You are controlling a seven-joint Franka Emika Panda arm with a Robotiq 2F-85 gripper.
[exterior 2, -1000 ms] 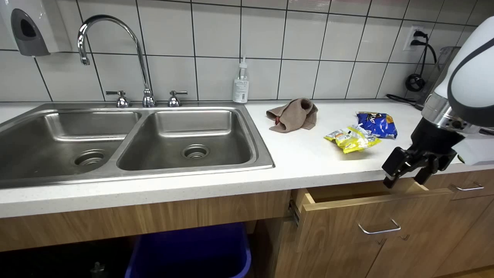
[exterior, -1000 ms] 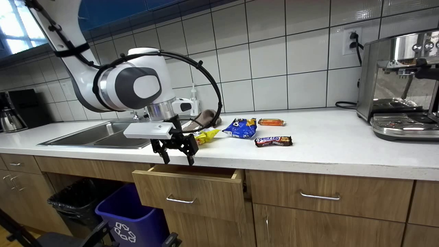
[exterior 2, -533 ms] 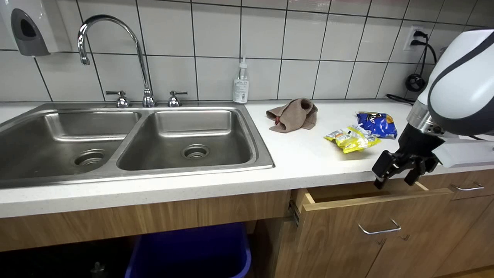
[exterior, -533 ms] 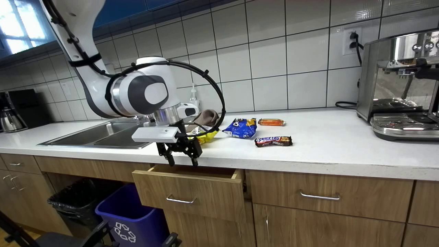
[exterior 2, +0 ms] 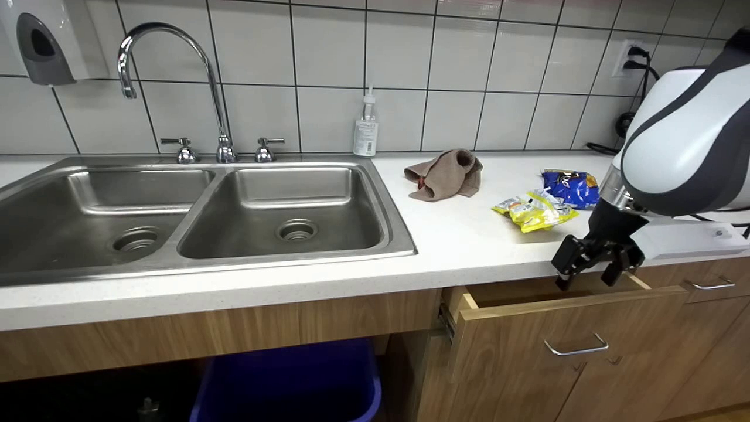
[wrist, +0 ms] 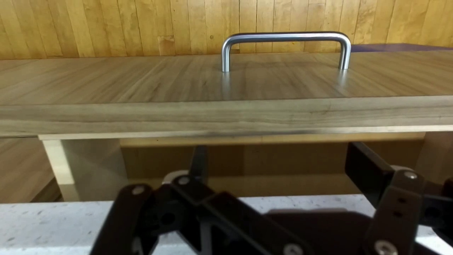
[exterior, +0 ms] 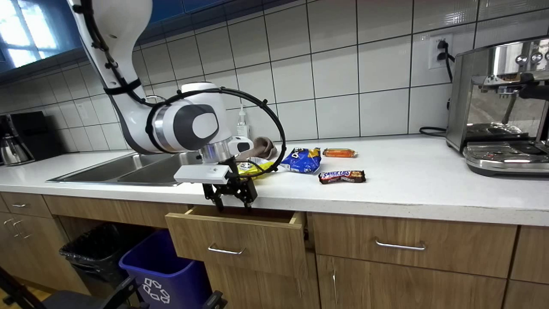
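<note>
My gripper [exterior: 234, 207] points down with its jaws wide apart and nothing between them. In both exterior views it hangs in front of the counter edge, just above the pulled-out wooden drawer [exterior 2: 527, 340]. The wrist view has the fingers [wrist: 368, 170] over the drawer's opening, behind its front panel; contact with the drawer cannot be made out. A metal handle [wrist: 286, 37] sits on that panel. On the counter behind the gripper are a yellow snack bag [exterior 2: 536, 214] and a blue snack bag [exterior: 302, 161]. Farther along lie a Snickers bar [exterior: 342, 177] and an orange packet [exterior: 339, 152].
A double sink [exterior 2: 404, 249] adjoins a brown cloth [exterior 2: 445, 176] and a pump bottle [exterior 2: 366, 132]. The white counter edge [exterior: 386, 208] overhangs the drawers. An espresso machine [exterior: 506, 107] stands at one end; a blue bin [exterior: 171, 274] and a black bin [exterior: 92, 253] are below.
The arm has travelled in toward the counter and dropped slightly, bringing the gripper closer over the drawer. Its jaws stay open; the drawer and the snacks have not moved.
</note>
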